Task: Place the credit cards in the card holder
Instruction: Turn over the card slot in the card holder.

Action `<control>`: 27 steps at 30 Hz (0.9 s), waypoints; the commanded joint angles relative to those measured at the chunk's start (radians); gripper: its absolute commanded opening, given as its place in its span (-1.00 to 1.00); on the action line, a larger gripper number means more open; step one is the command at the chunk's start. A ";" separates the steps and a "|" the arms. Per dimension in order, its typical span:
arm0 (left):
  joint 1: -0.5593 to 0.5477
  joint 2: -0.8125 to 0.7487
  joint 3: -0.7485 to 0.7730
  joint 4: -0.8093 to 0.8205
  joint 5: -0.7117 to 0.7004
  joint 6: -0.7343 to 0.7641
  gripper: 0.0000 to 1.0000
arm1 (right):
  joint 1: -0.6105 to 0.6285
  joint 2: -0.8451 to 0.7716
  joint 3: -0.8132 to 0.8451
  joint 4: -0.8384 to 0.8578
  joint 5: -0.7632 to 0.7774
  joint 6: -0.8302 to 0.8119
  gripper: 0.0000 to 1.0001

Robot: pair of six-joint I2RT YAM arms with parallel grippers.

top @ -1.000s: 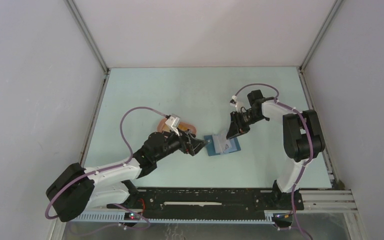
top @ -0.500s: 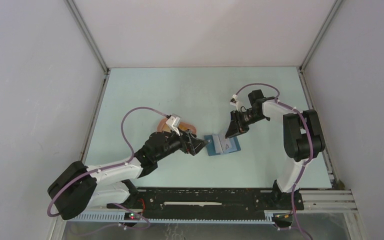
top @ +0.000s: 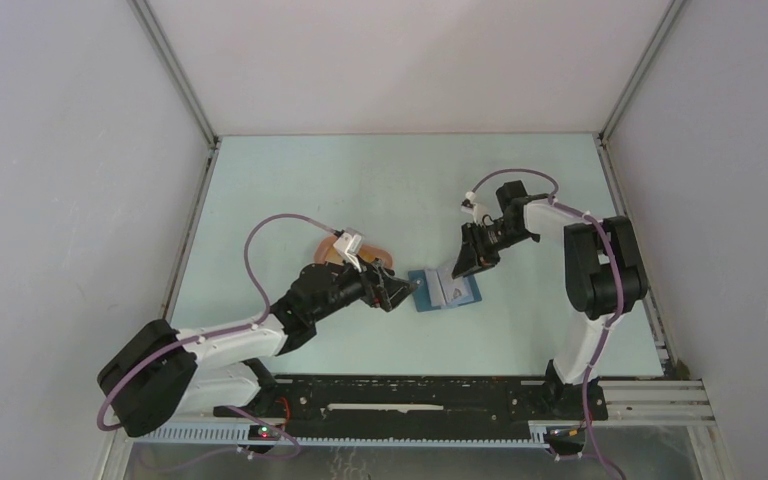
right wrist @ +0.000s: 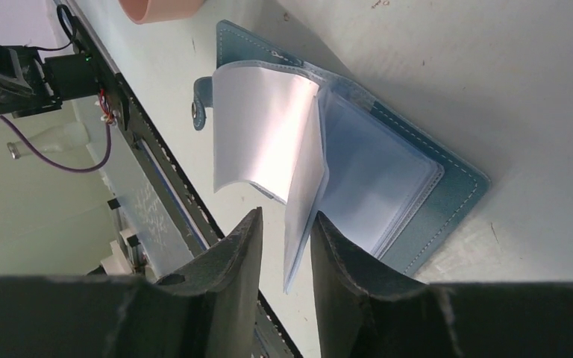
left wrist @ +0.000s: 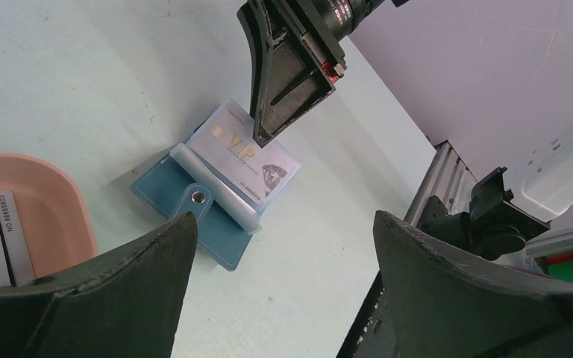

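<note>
- The card holder (left wrist: 227,240) is lying open on the table (left wrist: 82,89), just right of the pink tray (left wrist: 52,198) and between the two arms. A whitish card (left wrist: 248,155) is sitting in a raised clear sleeve at the right gripper's fingertips.
- The right gripper (right wrist: 285,218) is reaching down from the far right, its jaws narrowed around a thin pale leaf. From the edge-on view I cannot tell whether they are actually pinching it.
- The left gripper (left wrist: 285,224) is hovering at the holder's left edge with its jaws spread wide, grasping nothing (so nothing is pinning the holder down).
- Any push on the card risks sliding the unpinned holder across the smooth table instead of seating the card.
- The sleeves are curling up loosely. A card edge could be missing the slot mouth and riding over the plastic, or buckling it.
- The left fingers are working close to the tray, where the other cards (left wrist: 0,224) are waiting. A careless move inward risks nudging the tray or flipping the cover shut.
</note>
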 commanded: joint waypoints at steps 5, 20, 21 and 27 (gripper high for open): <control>0.004 0.020 -0.020 0.056 0.015 -0.016 0.83 | -0.021 -0.007 0.041 -0.030 -0.093 -0.002 -0.07; 0.003 0.023 -0.015 0.057 0.018 -0.018 0.83 | -0.065 0.022 0.040 -0.038 -0.173 0.011 -0.37; 0.003 0.023 -0.014 0.057 0.020 -0.018 0.83 | -0.066 0.022 0.040 -0.037 -0.174 0.011 -0.39; 0.003 0.025 -0.009 0.057 0.024 -0.019 0.83 | -0.066 0.025 0.042 -0.039 -0.176 0.013 -0.55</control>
